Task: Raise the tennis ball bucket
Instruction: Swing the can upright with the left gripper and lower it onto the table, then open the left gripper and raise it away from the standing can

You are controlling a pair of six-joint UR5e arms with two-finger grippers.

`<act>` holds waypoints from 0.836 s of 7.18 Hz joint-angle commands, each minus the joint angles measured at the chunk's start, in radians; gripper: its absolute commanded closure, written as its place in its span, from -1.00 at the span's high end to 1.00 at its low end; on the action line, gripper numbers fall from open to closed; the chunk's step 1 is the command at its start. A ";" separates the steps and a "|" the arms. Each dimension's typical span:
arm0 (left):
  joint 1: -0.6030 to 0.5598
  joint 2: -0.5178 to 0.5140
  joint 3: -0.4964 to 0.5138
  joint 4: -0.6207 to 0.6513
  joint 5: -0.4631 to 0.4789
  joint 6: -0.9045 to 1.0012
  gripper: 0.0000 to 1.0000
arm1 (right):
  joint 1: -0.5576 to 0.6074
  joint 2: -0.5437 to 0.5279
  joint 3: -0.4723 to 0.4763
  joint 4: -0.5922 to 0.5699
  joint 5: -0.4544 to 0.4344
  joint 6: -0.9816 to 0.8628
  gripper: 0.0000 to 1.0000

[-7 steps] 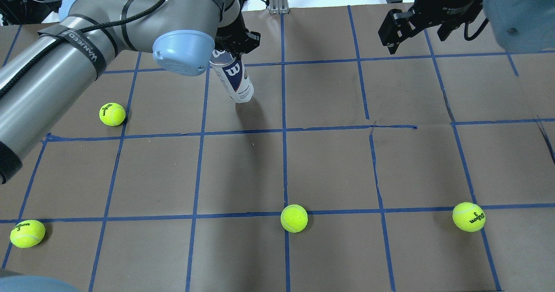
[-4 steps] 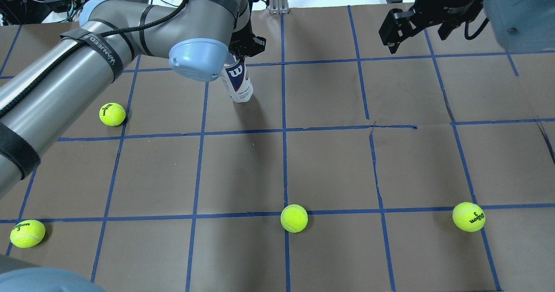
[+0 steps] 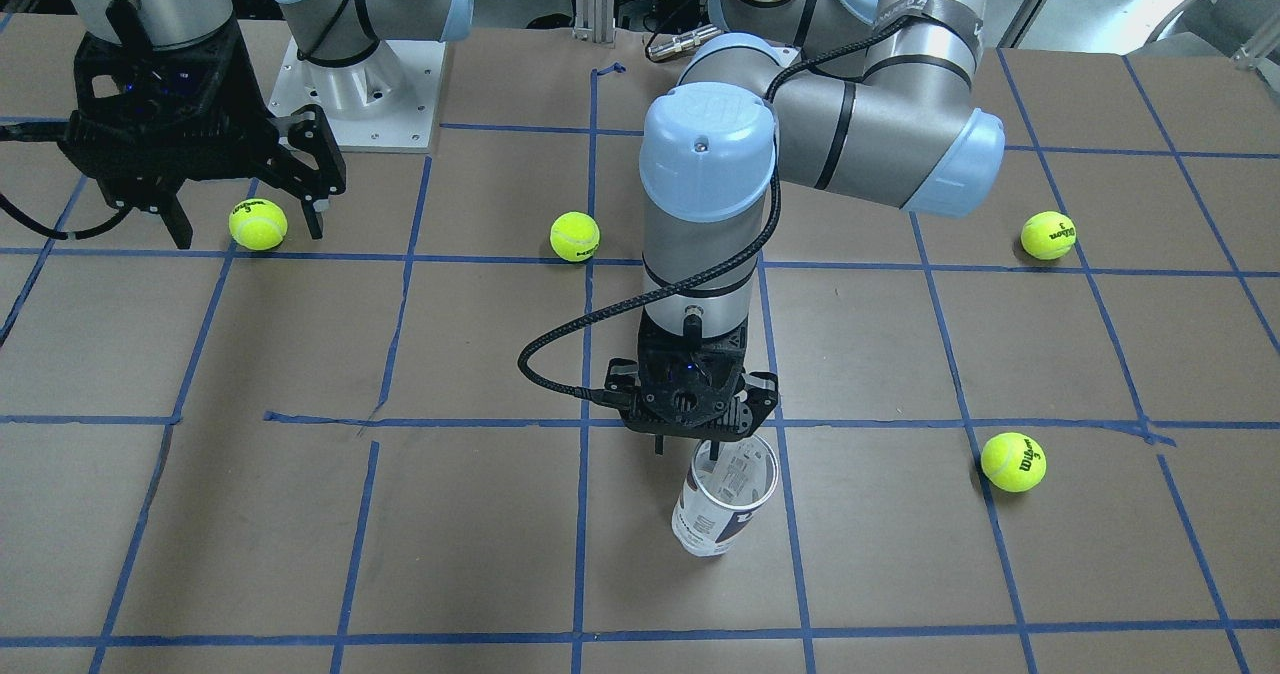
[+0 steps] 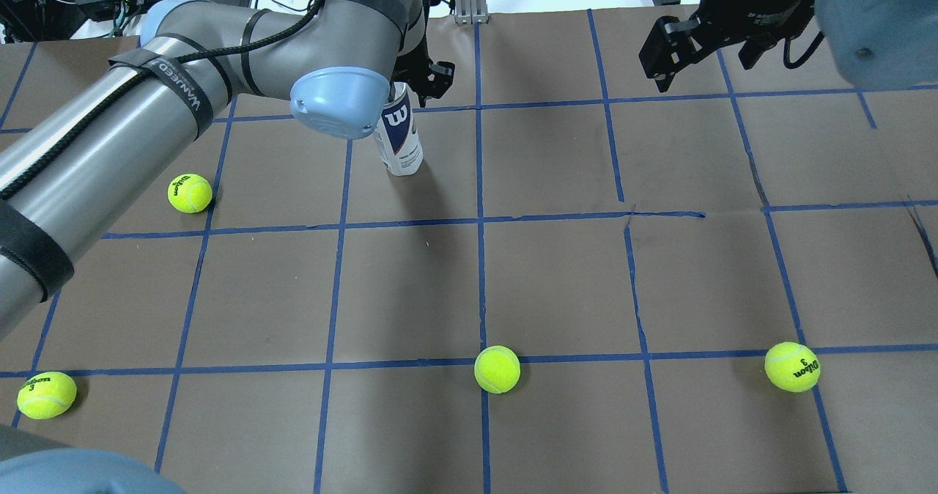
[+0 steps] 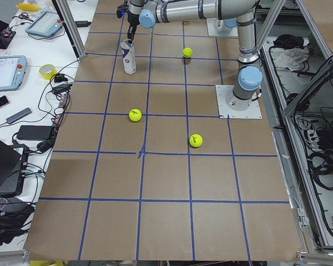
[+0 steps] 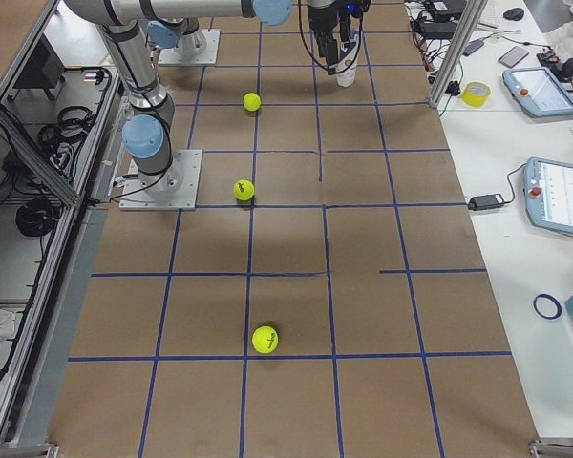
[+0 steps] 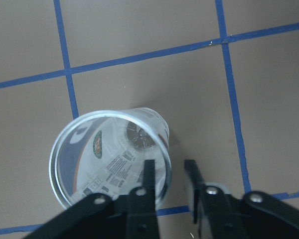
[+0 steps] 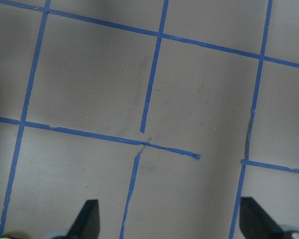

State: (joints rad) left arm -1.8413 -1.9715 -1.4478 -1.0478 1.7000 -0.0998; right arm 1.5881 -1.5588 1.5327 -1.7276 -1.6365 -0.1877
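Observation:
The tennis ball bucket (image 4: pixel 401 138) is a clear tube with a white and navy label. It stands almost upright and empty on the brown table, mouth up, as the front view (image 3: pixel 722 504) shows. My left gripper (image 3: pixel 690 444) hangs over its mouth. In the left wrist view the gripper (image 7: pixel 169 172) straddles the tube's rim (image 7: pixel 104 159), one finger inside and one outside. A small gap shows on both sides of the wall. My right gripper (image 4: pixel 703 54) is open and empty, high over the far right of the table.
Several yellow-green tennis balls lie loose: one left of the tube (image 4: pixel 190 193), one at the near left (image 4: pixel 47 395), one near the middle (image 4: pixel 497 369), one near right (image 4: pixel 792 366). Blue tape lines grid the table (image 4: pixel 557 281).
The tube has swung from a clear tilt to almost upright with its base on the table. My left wrist is still over its mouth. The right arm has stayed put.

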 commanded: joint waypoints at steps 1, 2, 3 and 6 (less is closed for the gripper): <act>-0.009 0.070 0.032 -0.090 -0.003 -0.004 1.00 | 0.001 -0.001 0.000 0.002 0.001 0.001 1.00; -0.012 0.132 0.038 -0.177 -0.005 -0.008 1.00 | 0.001 -0.001 0.000 0.002 0.000 -0.001 1.00; -0.009 0.219 0.035 -0.315 -0.043 -0.018 1.00 | 0.001 -0.001 0.001 0.000 0.001 -0.001 1.00; 0.109 0.423 -0.024 -0.604 -0.127 0.017 1.00 | 0.000 -0.001 0.000 0.002 0.001 -0.002 1.00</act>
State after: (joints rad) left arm -1.8011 -1.6227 -1.4414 -1.5531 1.6023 -0.1079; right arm 1.5901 -1.5601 1.5336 -1.7259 -1.6333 -0.1890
